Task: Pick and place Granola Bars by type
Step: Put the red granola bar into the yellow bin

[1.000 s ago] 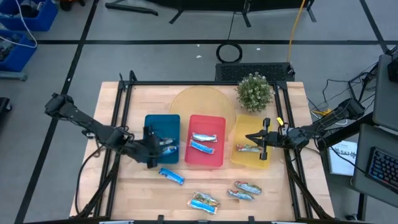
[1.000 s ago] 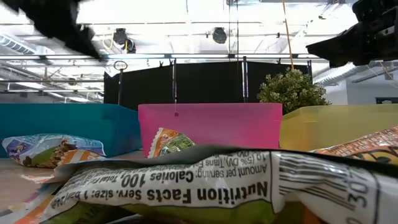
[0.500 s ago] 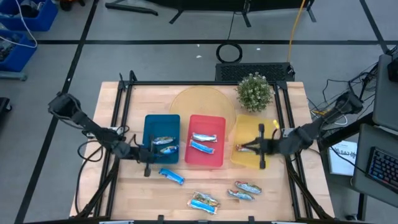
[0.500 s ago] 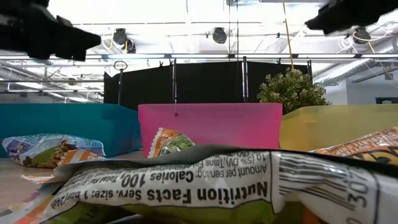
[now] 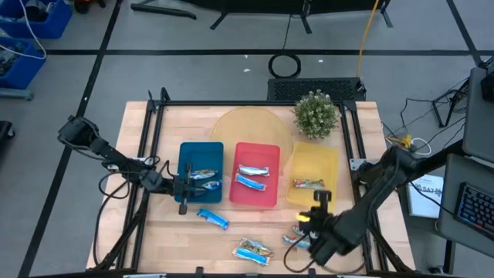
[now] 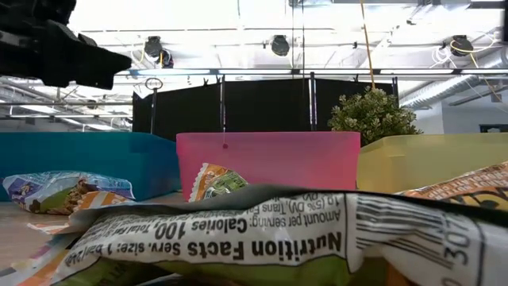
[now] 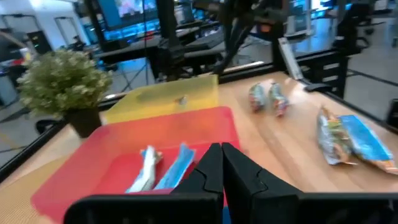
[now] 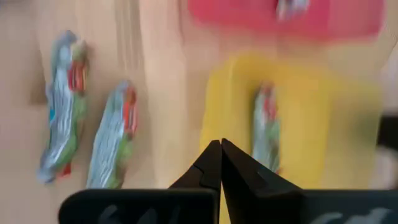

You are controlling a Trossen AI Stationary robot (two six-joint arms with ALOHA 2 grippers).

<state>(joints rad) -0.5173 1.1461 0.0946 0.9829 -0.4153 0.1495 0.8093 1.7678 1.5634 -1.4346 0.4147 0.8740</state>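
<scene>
Two granola bars (image 5: 204, 181) lie in the blue tray (image 5: 189, 154), two bars (image 5: 252, 177) lie in the red tray (image 5: 266, 199), and one bar (image 5: 309, 183) lies in the yellow tray (image 5: 328, 158). A blue-wrapped bar (image 5: 212, 218), two bars side by side and two more bars (image 5: 299, 238) lie on the table near its near edge. My left gripper (image 5: 184, 191) is shut and empty beside the blue tray's near left corner. My right gripper (image 5: 318, 202) is shut and empty over the yellow tray's near edge, close to the two bars.
A potted plant (image 5: 316, 113) stands at the far right behind the yellow tray. A pale round board (image 5: 247, 127) lies behind the red tray. Black frame rails (image 5: 154, 154) run along the table's left and right sides. Bare wood shows at the near left.
My right gripper has swung from over the yellow tray toward the table's near edge and turned about; the bar stays in the yellow tray. My left gripper has drawn back from over the blue tray toward its near left corner.
</scene>
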